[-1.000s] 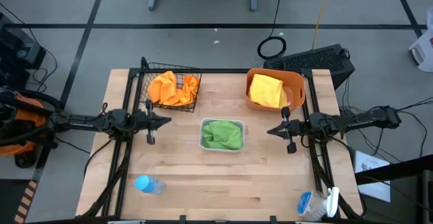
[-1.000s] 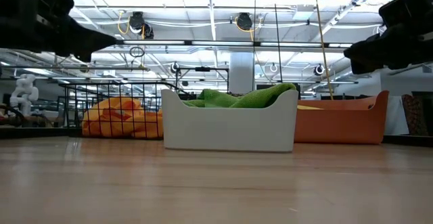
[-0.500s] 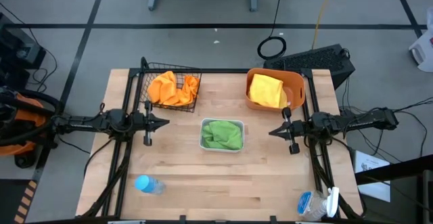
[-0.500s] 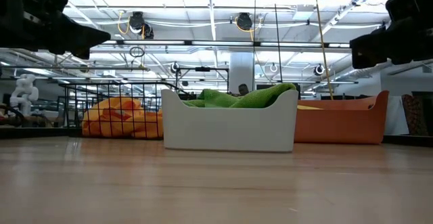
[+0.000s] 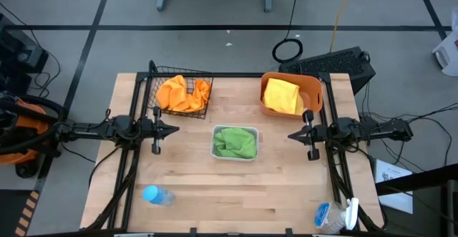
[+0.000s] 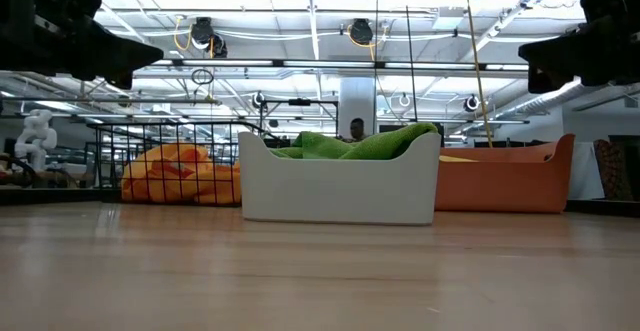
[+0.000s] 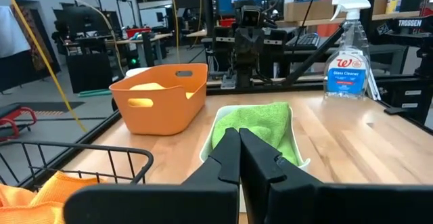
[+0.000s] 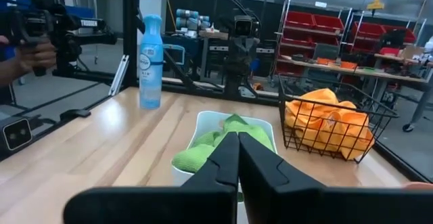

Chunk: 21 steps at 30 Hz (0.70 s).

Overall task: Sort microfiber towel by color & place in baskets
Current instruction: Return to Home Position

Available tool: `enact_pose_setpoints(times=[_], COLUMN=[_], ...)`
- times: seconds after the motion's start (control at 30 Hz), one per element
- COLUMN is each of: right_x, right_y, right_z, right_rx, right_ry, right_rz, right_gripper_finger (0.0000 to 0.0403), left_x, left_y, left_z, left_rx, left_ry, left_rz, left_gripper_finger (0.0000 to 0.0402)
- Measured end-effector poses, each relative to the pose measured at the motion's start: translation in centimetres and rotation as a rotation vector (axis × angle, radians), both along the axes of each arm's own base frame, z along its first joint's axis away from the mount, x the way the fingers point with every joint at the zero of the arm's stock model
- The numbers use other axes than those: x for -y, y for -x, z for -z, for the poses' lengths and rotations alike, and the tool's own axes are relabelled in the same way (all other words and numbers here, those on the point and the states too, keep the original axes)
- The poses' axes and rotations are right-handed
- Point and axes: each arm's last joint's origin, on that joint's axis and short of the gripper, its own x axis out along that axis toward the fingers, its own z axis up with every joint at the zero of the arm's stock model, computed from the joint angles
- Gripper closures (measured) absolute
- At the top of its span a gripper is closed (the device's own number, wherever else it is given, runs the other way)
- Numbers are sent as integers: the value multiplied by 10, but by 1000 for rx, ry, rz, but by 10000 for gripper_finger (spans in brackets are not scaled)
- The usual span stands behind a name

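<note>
A pale wooden table (image 5: 193,187) seen from above; a white tray (image 5: 214,140) sits at its centre; a black wire basket (image 5: 154,86) at 11 o'clock; an orange tub (image 5: 315,86) at 1 o'clock; a blue-capped bottle (image 5: 156,195) standing at 7 o'clock; a spray bottle (image 5: 335,215) at 5 o'clock.

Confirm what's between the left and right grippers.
In the high view, the white tray holding green cloths sits between the left gripper and the right gripper, touching neither; bare table on either side.
</note>
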Motion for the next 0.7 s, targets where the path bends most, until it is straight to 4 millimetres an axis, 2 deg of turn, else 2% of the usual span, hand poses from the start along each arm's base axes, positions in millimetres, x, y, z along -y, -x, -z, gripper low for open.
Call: enact_pose_setpoints(times=[0.3, 0.5, 0.7], right_x=[0, 5, 11], right_y=[0, 0, 0], right_z=[0, 0, 0], right_rx=[4, 9, 8], right_ry=[94, 77, 40], right_rz=[-14, -34, 19], right_gripper_finger=[403, 403, 403], left_x=[0, 0, 0], left_y=[0, 0, 0], left_z=[0, 0, 0], left_rx=[0, 4, 5], left_ry=[1, 1, 3], left_rz=[0, 0, 0], left_gripper_finger=[401, 401, 400])
